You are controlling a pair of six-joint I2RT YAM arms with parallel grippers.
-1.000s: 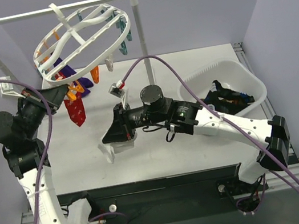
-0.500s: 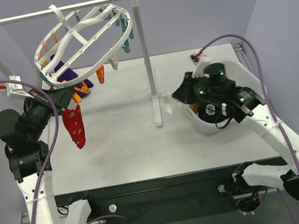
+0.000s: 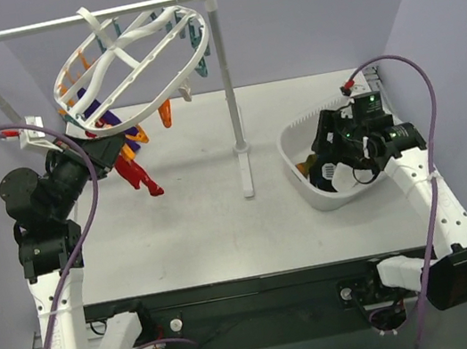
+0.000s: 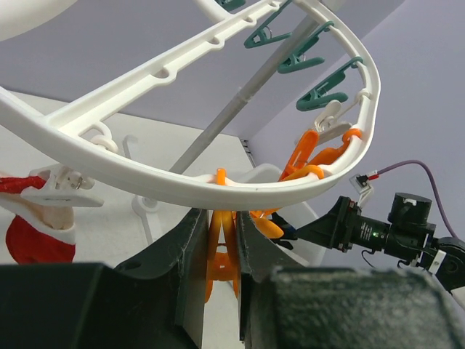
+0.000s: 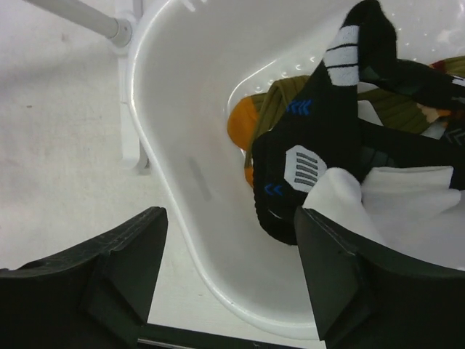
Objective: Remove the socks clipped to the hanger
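The white oval hanger [image 3: 201,49] hangs tilted from the rail, with orange and teal clips along its ring [image 4: 218,193]. My left gripper [image 3: 111,149] reaches up under its near-left rim. Its jaws [image 4: 220,218] are shut on an orange clip [image 4: 221,254]. A red-and-white sock [image 3: 139,175] dangles slanted just right of that gripper, held by a white clip [image 4: 58,193]. A purple sock [image 3: 101,118] hangs behind it. My right gripper [image 3: 334,152] hovers open over the basin [image 5: 189,145], nothing between its fingers. Below it lie a black sock with blue marks [image 5: 312,167], a white sock [image 5: 407,196] and an olive sock [image 5: 280,98].
The white pole rail stand [image 3: 228,94] rises mid-table, its foot [image 5: 127,109] right beside the basin's left wall. The basin [image 3: 308,188] sits at the right side of the table. Walls close in on the left, right and back.
My right arm swung from mid-table to over the basin and opened; the white sock now lies there. My left gripper stayed at the hanger rim, and the red sock swung right.
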